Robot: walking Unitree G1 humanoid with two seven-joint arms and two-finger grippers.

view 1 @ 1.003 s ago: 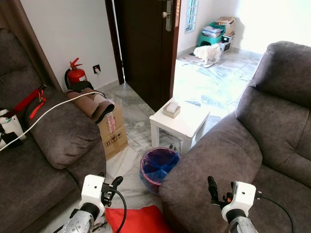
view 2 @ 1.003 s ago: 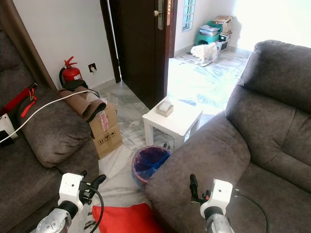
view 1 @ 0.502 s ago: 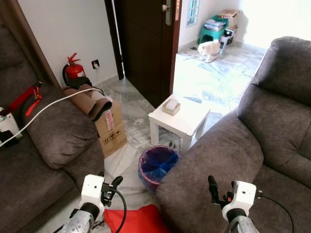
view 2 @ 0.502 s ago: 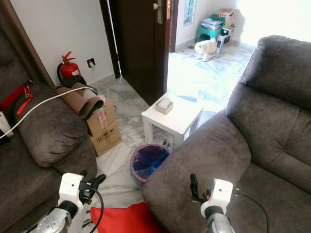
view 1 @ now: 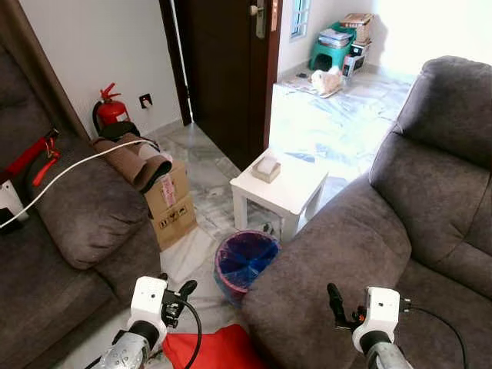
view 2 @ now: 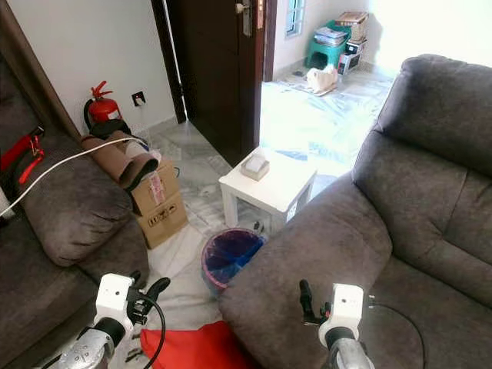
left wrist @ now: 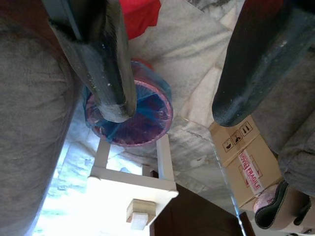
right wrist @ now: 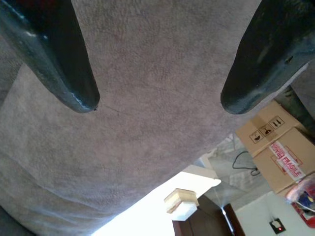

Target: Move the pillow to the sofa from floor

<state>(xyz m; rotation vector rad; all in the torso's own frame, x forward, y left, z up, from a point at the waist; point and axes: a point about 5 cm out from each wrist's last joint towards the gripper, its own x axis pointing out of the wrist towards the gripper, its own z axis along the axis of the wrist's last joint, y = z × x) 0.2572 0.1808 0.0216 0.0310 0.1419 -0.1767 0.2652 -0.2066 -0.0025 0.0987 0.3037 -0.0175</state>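
One red pillow [view 1: 206, 347] lies on the floor [view 1: 201, 254] at the frame's lower edge, cut off there, just beside the right sofa [view 1: 361, 231]. Two sofas, one bin [view 1: 247, 257] past the pillow, one white table [view 1: 280, 184] beyond the bin, one box [view 1: 171, 204] by the left sofa [view 1: 69, 223]. A narrow floor strip runs between the sofas. Left gripper [view 1: 178, 290] hangs above the pillow, right gripper [view 1: 336, 302] over the right sofa's arm; both jaws spread wide, holding nothing
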